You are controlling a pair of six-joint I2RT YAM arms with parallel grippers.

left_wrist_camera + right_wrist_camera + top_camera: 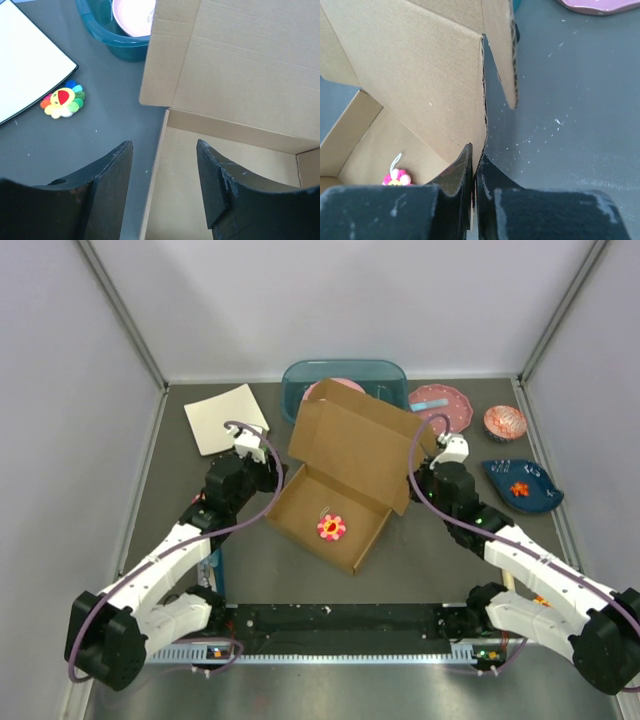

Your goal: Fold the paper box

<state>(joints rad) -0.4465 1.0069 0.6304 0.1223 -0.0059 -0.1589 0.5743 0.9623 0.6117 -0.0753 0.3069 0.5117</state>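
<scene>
The brown paper box (345,455) lies mid-table with its lid standing up at the back and a pink flower toy (331,527) in its shallow tray. My left gripper (272,476) is open at the tray's left back corner. In the left wrist view its fingers (112,175) straddle the box's (235,75) left wall without touching it. My right gripper (416,486) is at the right back corner. The right wrist view shows that gripper (476,156) shut on the thin edge of the box's (420,65) upright right panel, with the flower toy (395,177) below.
A cream-white sheet (225,418) lies at the back left, with a rainbow flower toy (63,99) beside it. A teal basin (345,380) holding a pink plate (132,15) stands behind the box. A pink plate (440,405), a patterned bowl (505,423) and a blue dish (522,485) sit on the right.
</scene>
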